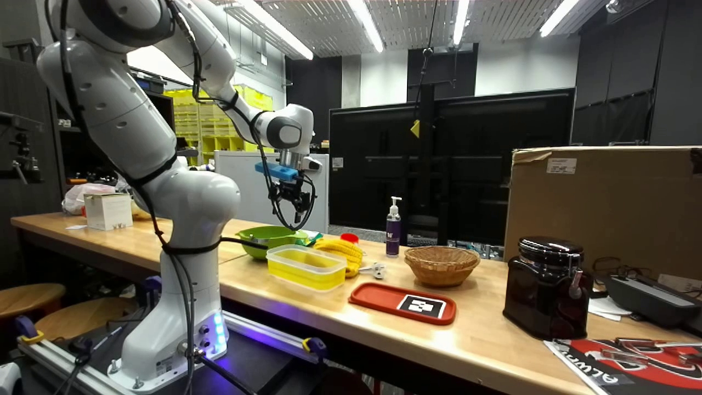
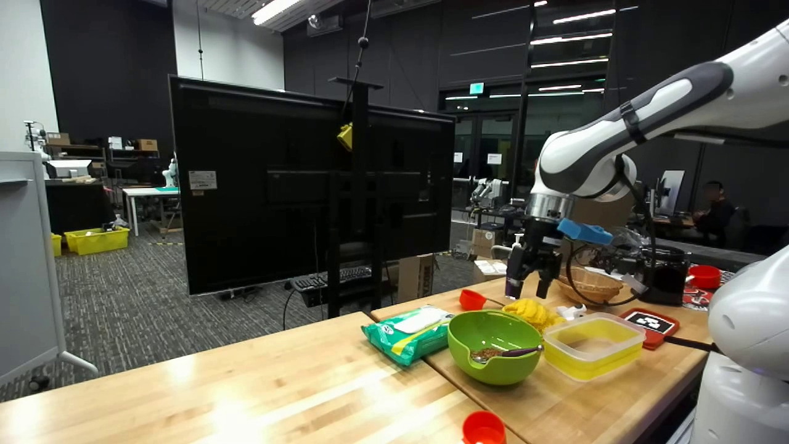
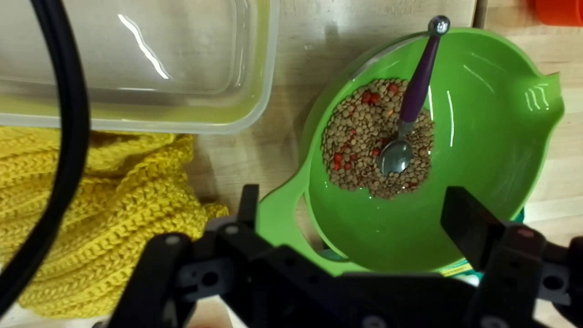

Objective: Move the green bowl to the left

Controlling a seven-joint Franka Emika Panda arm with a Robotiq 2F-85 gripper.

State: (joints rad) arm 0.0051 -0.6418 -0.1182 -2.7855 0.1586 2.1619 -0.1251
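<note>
The green bowl [image 1: 270, 235] stands upright on the wooden table in both exterior views [image 2: 508, 369]. In the wrist view the bowl [image 3: 483, 150] fills the middle right, with its handle at lower left and a spout at upper right. It holds brown lentils [image 3: 364, 136] with red bits and a purple-handled spoon [image 3: 416, 95] leaning on its rim. My gripper [image 1: 299, 211] is above the table and above the bowl's rim height, apart from it. Its jaws [image 3: 353, 199] are wide open and empty; in an exterior view its fingers [image 2: 528, 291] point down.
A yellow container [image 2: 595, 351] stands close beside the bowl. A yellow knitted cloth [image 3: 114, 228] and a green wipes pack [image 2: 407, 339] lie nearby. Red cups [image 2: 484, 427] stand on the table. A woven basket [image 1: 441, 269], a red tray [image 1: 378, 299] and a pump bottle [image 1: 393, 233] stand farther off.
</note>
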